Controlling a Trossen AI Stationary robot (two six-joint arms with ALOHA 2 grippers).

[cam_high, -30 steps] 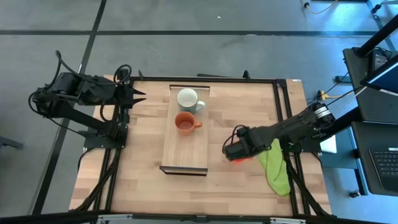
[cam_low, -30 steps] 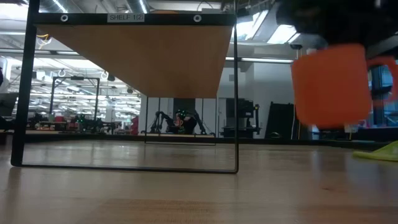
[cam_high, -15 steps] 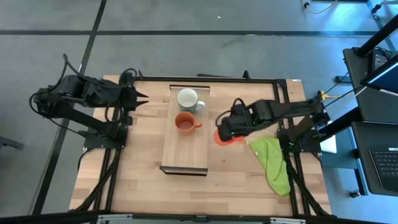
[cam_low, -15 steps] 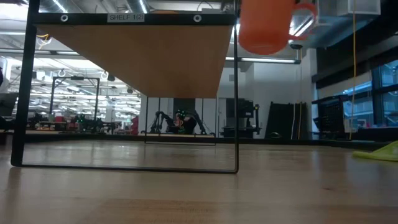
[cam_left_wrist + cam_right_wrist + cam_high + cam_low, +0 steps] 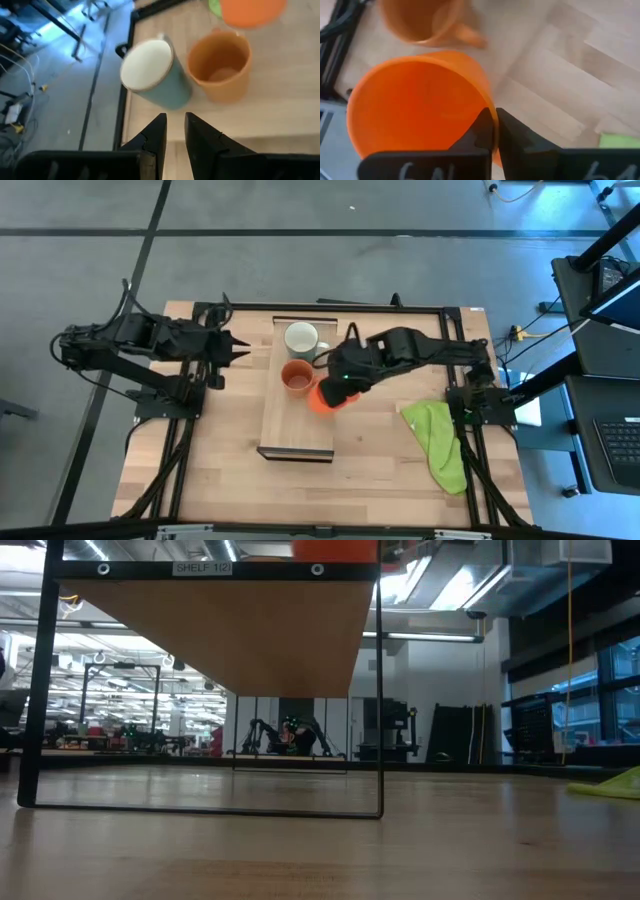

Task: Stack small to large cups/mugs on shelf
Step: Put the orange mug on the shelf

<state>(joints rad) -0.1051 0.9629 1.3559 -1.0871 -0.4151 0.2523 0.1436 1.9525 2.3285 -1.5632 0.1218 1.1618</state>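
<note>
Above the shelf's (image 5: 296,420) right edge, just beside the brownish-orange mug (image 5: 297,378), the right gripper (image 5: 338,385) carries the small orange-red mug (image 5: 327,398) clear of the wood, its fingers pinching the mug's rim with one inside the cup and one outside, as the right wrist view shows. The grey-white mug (image 5: 301,338) stands on the shelf's far end, close behind the brownish-orange one, so the free stretch of plank lies on that mug's near side. To do this step well, I would bring the small mug over that free stretch, in line with the other two, keep it upright and lower it until its base sits flat before letting go; a finger inside the cup means the release should go straight up so as not to tip it. Beyond the shelf's left edge, the left gripper (image 5: 232,345) waits, fingers nearly together and holding nothing. A green cloth (image 5: 441,442) lies well apart from the shelf.
</note>
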